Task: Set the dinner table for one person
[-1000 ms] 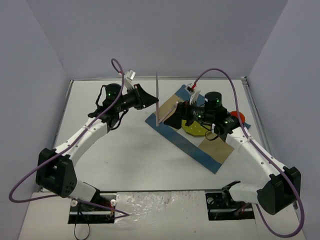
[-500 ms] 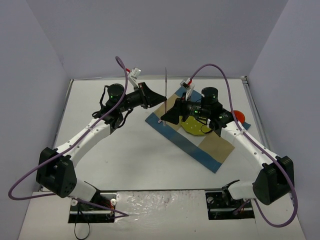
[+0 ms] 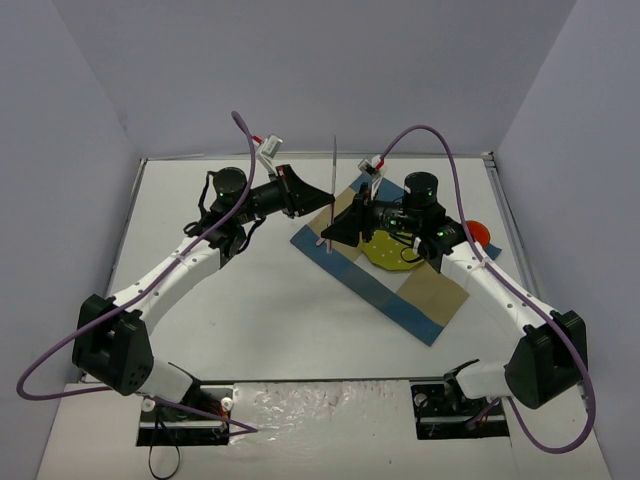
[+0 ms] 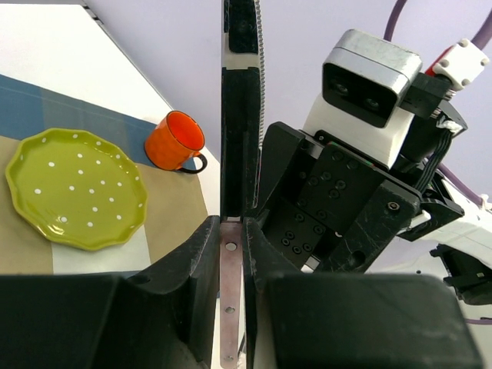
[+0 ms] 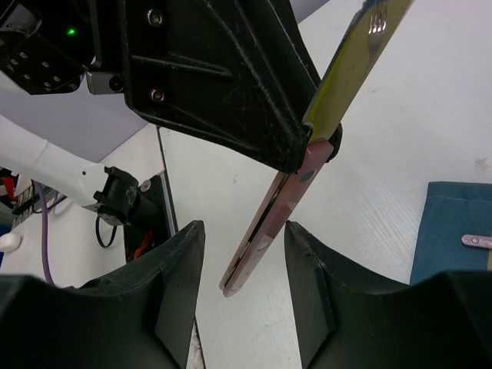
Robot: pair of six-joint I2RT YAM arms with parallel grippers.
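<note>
A knife [image 3: 331, 185] with a serrated blade and a pink riveted handle [image 4: 229, 265] stands upright above the white dinner table [image 3: 250, 300]. My left gripper [image 3: 316, 197] is shut on the knife's handle [image 5: 270, 223], just below the blade. My right gripper [image 3: 328, 234] faces it from the right. Its jaws straddle the handle's lower end with a gap showing on each side, so it is open. In the left wrist view, the left gripper [image 4: 231, 224] pinches the handle, and the right gripper's black body fills the space behind it.
A blue-and-tan checked placemat [image 3: 405, 292] lies diagonally right of centre, with a green dotted plate [image 4: 75, 188] on it and an orange mug [image 4: 174, 142] beyond. Another pink-handled utensil [image 5: 477, 241] rests on the mat's corner. Lavender walls surround the table.
The left arm carried the knife a little to the right. The right gripper came up to the knife's handle and its jaws narrowed around the lower end.
</note>
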